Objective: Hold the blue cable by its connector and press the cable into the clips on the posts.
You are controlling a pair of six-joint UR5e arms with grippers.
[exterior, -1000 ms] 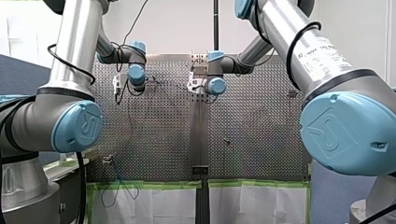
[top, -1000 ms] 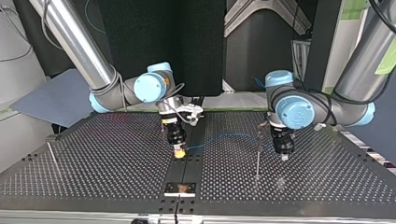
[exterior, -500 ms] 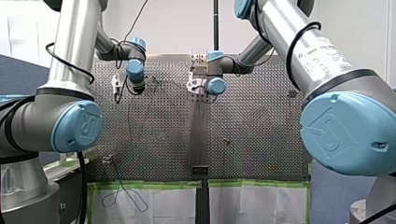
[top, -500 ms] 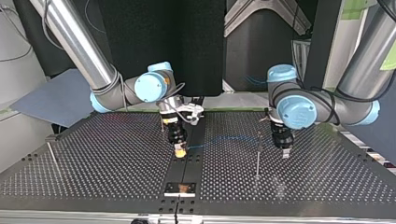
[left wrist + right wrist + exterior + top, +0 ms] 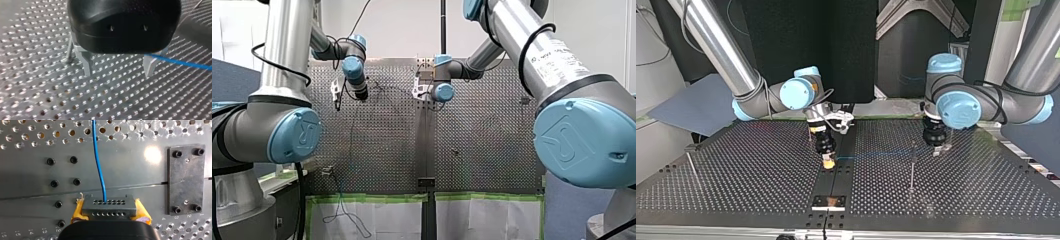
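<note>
The blue cable (image 5: 98,162) leaves the connector (image 5: 108,208) straight ahead of our right gripper (image 5: 110,211). That gripper's yellow pads are clamped on the connector's two ends, low over the perforated table (image 5: 30,177). In the top view the cable's long axis runs nearly level and crosswise over the table. It leads away from our right gripper toward the thin post (image 5: 912,167), with our left gripper (image 5: 939,149) just beyond that. Our left gripper stands wide and holds nothing. In its wrist view the metal fingers (image 5: 85,62) are well apart. The post rises just outside one finger, and the cable shows at the outer side of the other, leading away from it. What lies under the gripper's black body we cannot tell. We judge that the coming move turns on this line: the cable reaches the post near its top, our left arm is the nearer one, and a press would have to come down crosswise to the cable. Whether the cable already sits in a clip we cannot tell.
</note>
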